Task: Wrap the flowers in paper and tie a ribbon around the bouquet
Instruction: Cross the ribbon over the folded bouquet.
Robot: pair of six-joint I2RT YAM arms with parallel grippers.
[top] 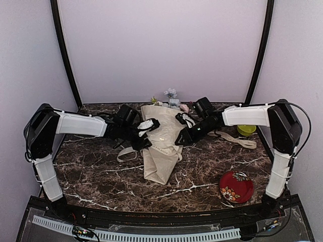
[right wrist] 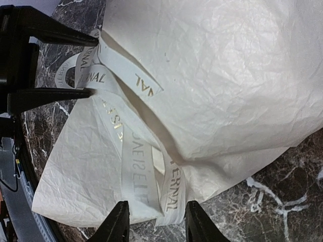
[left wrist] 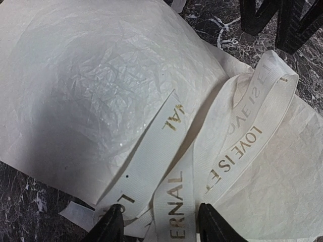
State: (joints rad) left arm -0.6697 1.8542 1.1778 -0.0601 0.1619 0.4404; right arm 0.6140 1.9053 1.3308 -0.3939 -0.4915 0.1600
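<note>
**Both jaws parted over the ribbon on the wrapped bouquet**

The bouquet [top: 160,151] lies at the middle of the marble worktop [top: 101,174]. Its narrow end points toward 6 o'clock and the flowers [top: 171,96] show at the 12 o'clock end. The ribbon [left wrist: 242,146], lettered in gold, crosses the crinkled paper [left wrist: 91,80] about mid-cone. One loop trails off toward 8 o'clock and a strip runs out toward 3 o'clock on the worktop.

The left jaws sit at 9 o'clock of the cone and the right jaws at 3 o'clock, facing each other across it. In the left wrist view the left jaws stand apart, with bands of ribbon lying in the gap between the fingers [left wrist: 112,224]. In the right wrist view the right jaws are likewise parted, a ribbon loop lying between them over the paper's edge. Whether any pad brushes the ribbon is hard to tell, but neither pair is closed on it.

A red plate [top: 236,186] lies at 4 o'clock of the bouquet. A lime-green round thing [top: 246,129] sits at 3 o'clock, near the worktop's right edge.
</note>
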